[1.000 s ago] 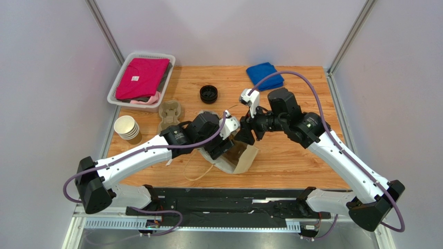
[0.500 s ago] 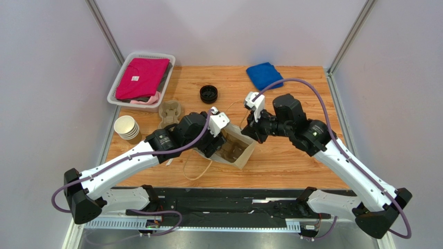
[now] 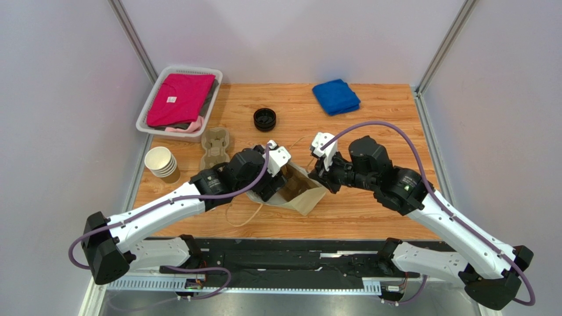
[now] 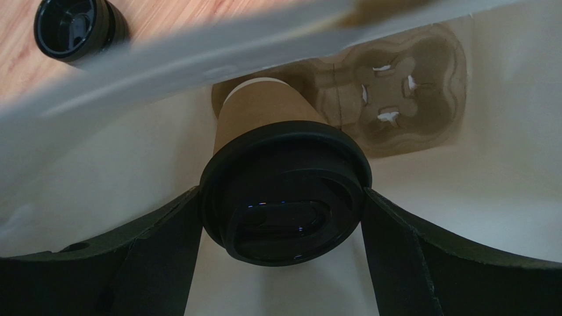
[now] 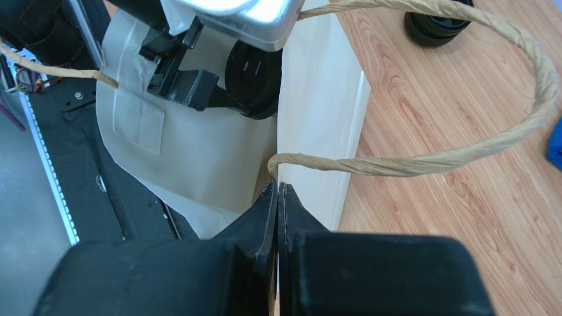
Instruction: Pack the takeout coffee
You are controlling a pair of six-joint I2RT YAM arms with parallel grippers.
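Takeout coffee entering the bag, mouth pinned open

Top view: the right gripper (image 3: 315, 172) has just nipped shut on the paper bag's (image 3: 310, 199) rim, so the mouth now gapes toward the left gripper (image 3: 277, 185); packing is under way, not finished. Left wrist: fingers (image 4: 158, 243) spread wide yet clamped on the takeout coffee (image 4: 283, 191) at its lid, inside the bag; cup carrier (image 4: 396, 92) ahead at the bottom; white walls close on both sides. Right wrist: jaws pressed together on the rim beside the twisted handle (image 5: 429, 161); table (image 5: 462, 230) beyond.
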